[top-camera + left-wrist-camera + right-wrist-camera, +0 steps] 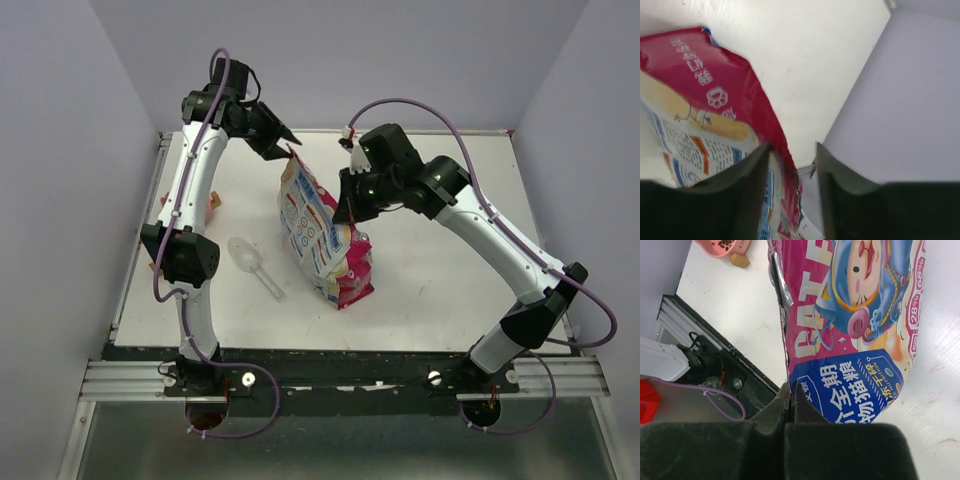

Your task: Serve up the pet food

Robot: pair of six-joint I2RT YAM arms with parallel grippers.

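Observation:
The glossy pink, white and blue pet food bag (320, 235) stands tilted mid-table. My right gripper (345, 212) is shut on the bag's side edge; in the right wrist view its jaws (791, 386) pinch the blue lower part of the bag (855, 315). My left gripper (290, 148) is at the bag's far top corner. In the left wrist view it (790, 147) is open, with the bag's torn edge (700, 100) lying between the fingers against the left one. A few dark brown kibble pellets (726, 244) show in a salmon-pink bowl (715, 247).
A clear plastic scoop (255, 265) lies on the white table (430, 290) left of the bag. The pink bowl (214, 205) is mostly hidden behind the left arm. A tan handle sticks out from its rim. Lilac walls close three sides; a metal rail (340, 375) runs along the front.

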